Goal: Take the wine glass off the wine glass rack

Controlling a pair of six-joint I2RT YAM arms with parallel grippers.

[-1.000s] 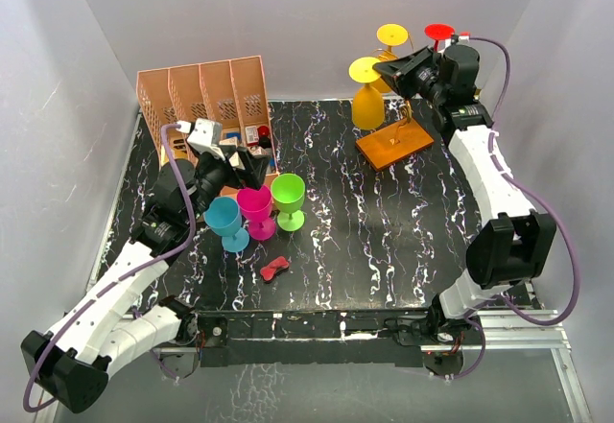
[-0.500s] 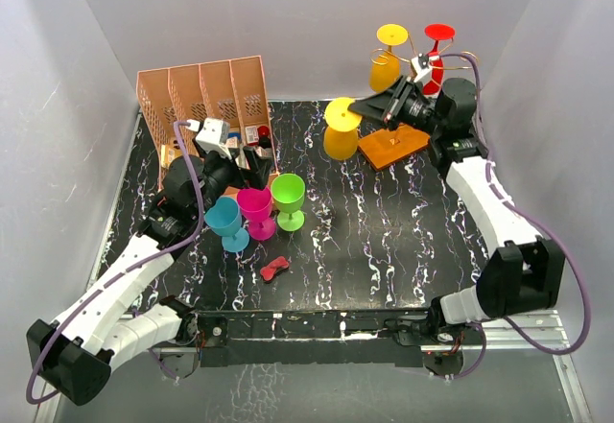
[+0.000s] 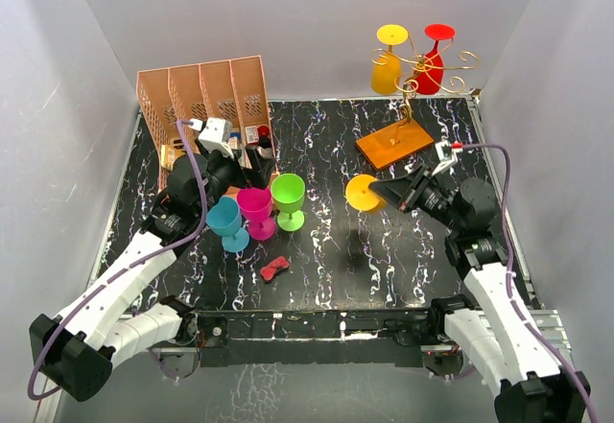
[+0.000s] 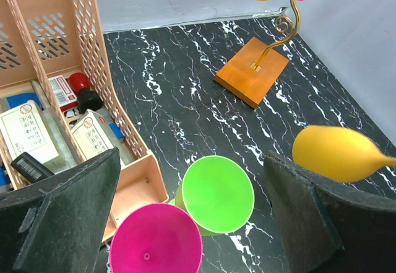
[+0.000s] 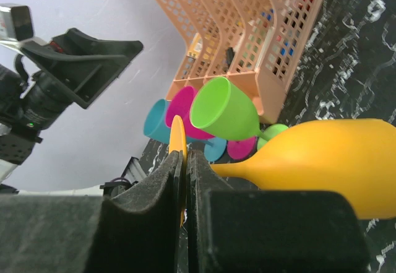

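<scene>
Black two-finger right gripper (image 3: pixel 377 189): jaws pressed together on the thin round foot of the yellow plastic wine glass (image 3: pixel 361 194), disc edge-on between the fingers in the right wrist view

Holds the glass in the air over the black white-veined marble-look table (image 3: pixel 384 250), off the thin gold wire wine glass rack on its orange-brown wooden base (image 3: pixel 394 143); rack behind the gripper, toward the back wall, well apart

Long axis: stem straight out of the pinched foot, crosswise to the fingers; roughly vertical, foot on top, bowl end down toward the table; exact tilt not readable from above

Further left on the table, upright and bunched together: green plastic glass (image 3: pixel 288 196), magenta plastic glass (image 3: pixel 255 207), blue plastic glass (image 3: pixel 225 220), just in front of the pink slotted file organiser (image 3: pixel 206 92)

Left gripper (image 3: pixel 252 164) above that cluster, jaws spread wide, nothing between them

On the rack: another yellow glass (image 3: pixel 387 68) and a red glass (image 3: pixel 432 63), hanging bowl-down

Judgement: this glass off the rack; coming move likely leftward to the cluster with a turn to bowl-up; left arm nearer that spot, right arm the carrier
</scene>
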